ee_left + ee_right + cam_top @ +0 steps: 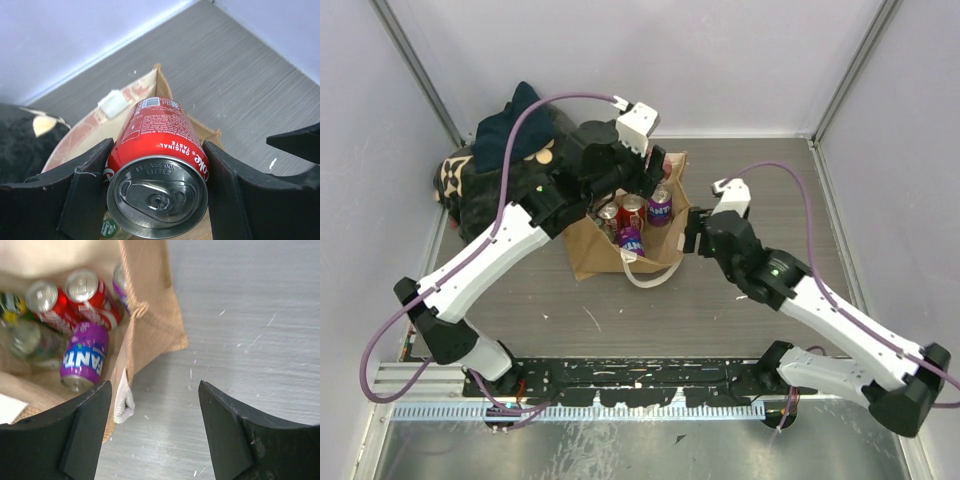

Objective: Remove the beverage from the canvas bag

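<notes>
My left pincer is clamped on the red cola can at the open mouth of the canvas bag, mid-table. I'd lift straight up, grip firm, clearing rim and cream handle before swinging aside. My right pincer stands apart, empty, just beside the bag's right wall, out of the way.

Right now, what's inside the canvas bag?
Two red cola cans, two purple Fanta cans and a greenish bottle. The left claw grips a red can. The floor of the bag is hidden.
</notes>
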Action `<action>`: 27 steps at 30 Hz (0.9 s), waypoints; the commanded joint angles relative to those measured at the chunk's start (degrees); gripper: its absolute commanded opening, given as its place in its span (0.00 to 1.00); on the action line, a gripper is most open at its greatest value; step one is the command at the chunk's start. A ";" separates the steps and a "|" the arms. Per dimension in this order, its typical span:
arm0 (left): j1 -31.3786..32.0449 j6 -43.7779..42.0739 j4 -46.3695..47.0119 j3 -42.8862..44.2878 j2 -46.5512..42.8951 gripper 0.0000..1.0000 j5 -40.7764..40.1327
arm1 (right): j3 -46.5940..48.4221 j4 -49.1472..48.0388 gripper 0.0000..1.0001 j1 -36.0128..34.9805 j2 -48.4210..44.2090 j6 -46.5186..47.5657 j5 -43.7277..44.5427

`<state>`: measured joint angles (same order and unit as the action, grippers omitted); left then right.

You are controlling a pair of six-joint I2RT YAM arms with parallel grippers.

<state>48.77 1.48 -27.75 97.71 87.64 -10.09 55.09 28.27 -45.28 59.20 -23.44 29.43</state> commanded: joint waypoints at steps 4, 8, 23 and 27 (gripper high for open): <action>2.46 -4.34 -3.09 17.51 7.56 0.00 4.51 | 0.44 -4.34 0.76 -0.21 -13.21 0.90 26.13; 5.10 -6.07 -7.40 26.16 14.78 0.00 5.28 | 4.25 0.04 0.76 -0.20 -14.88 -2.89 44.87; 9.22 -5.74 -5.31 27.04 31.15 0.00 12.68 | 7.64 -4.81 0.75 -0.23 -14.60 0.57 54.06; 11.59 -6.40 -7.44 27.59 36.04 0.00 12.21 | 8.67 -4.81 0.76 -0.18 -14.96 1.23 53.40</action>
<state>57.74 -3.81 -36.75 121.67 121.71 0.34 60.97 25.65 -45.28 44.29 -23.55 82.41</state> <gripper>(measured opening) 0.723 0.757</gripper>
